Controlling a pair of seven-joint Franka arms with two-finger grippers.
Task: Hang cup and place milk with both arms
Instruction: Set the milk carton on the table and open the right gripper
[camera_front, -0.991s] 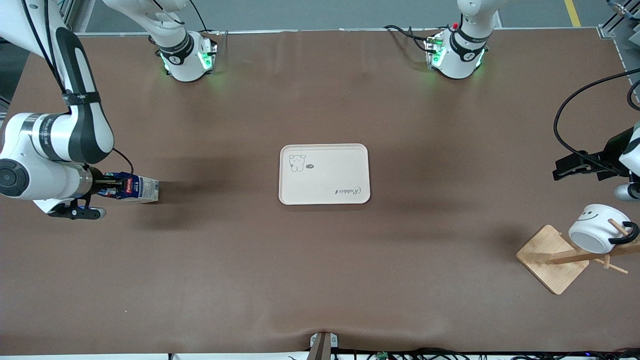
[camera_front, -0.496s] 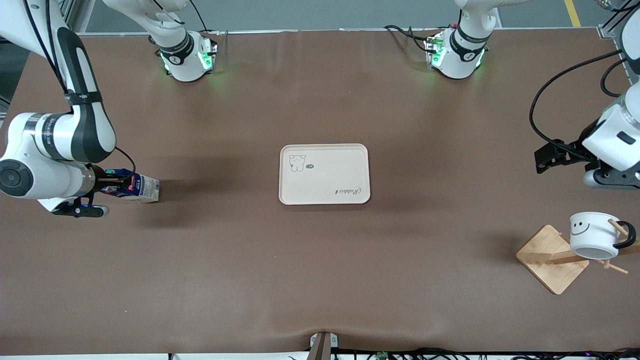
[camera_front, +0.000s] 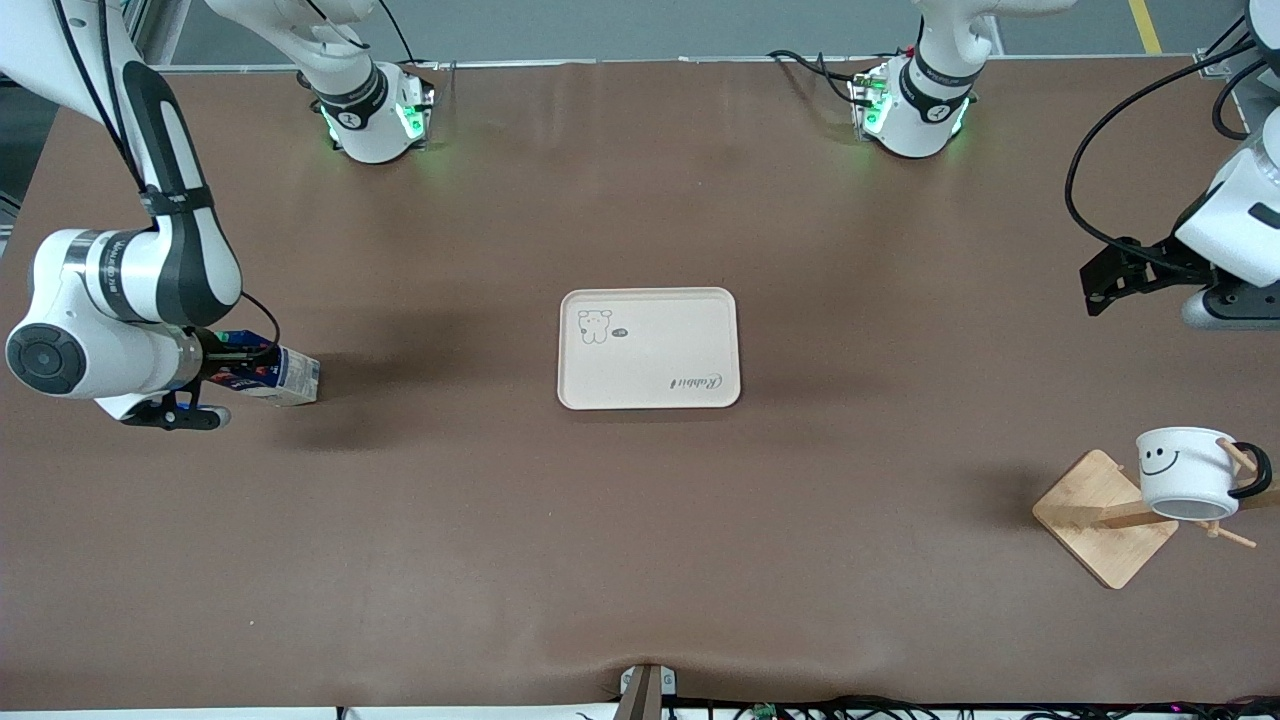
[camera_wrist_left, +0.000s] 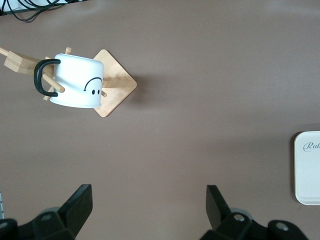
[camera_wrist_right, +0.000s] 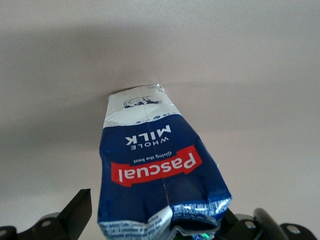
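The cup, white with a black smiley and black handle, hangs by its handle on a peg of the wooden rack at the left arm's end of the table. It also shows in the left wrist view. My left gripper is open and empty in the air, apart from the cup and over bare table. The milk, a dark blue carton, stands on the table at the right arm's end. My right gripper is open around the top of the milk, fingers on either side.
A cream tray with a bear drawing lies flat in the middle of the table; its edge shows in the left wrist view. The rack's square wooden base sits under the cup. Brown table cloth surrounds everything.
My left gripper drew away from the cup, up toward the robots' side; the cup swung and settled hanging on its peg. My right gripper shifted slightly at the milk's top.
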